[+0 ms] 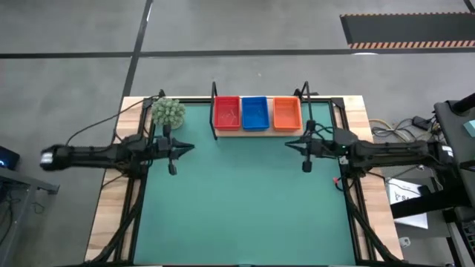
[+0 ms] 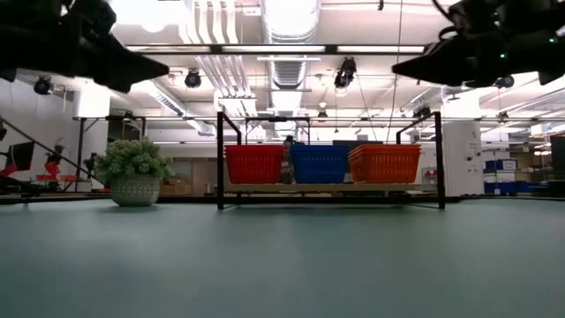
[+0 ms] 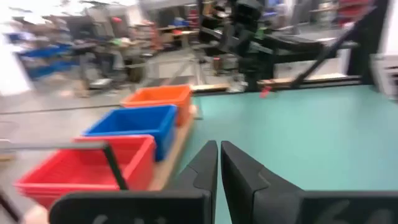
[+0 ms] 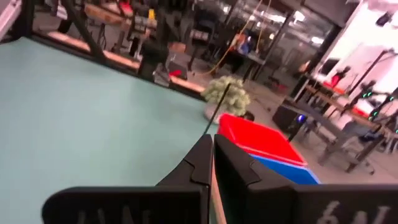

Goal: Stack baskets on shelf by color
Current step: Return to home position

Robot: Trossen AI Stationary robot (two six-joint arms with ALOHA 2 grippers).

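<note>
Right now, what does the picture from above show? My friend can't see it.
A wooden shelf at the green mat's far edge holds red baskets, blue baskets and orange baskets in a row. The left gripper and right gripper, both shut and empty, point inward over the mat. A small plant sits left of the shelf.

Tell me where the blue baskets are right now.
In the high view the blue baskets sit at the middle of the shelf, between the red baskets and the orange baskets.
</note>
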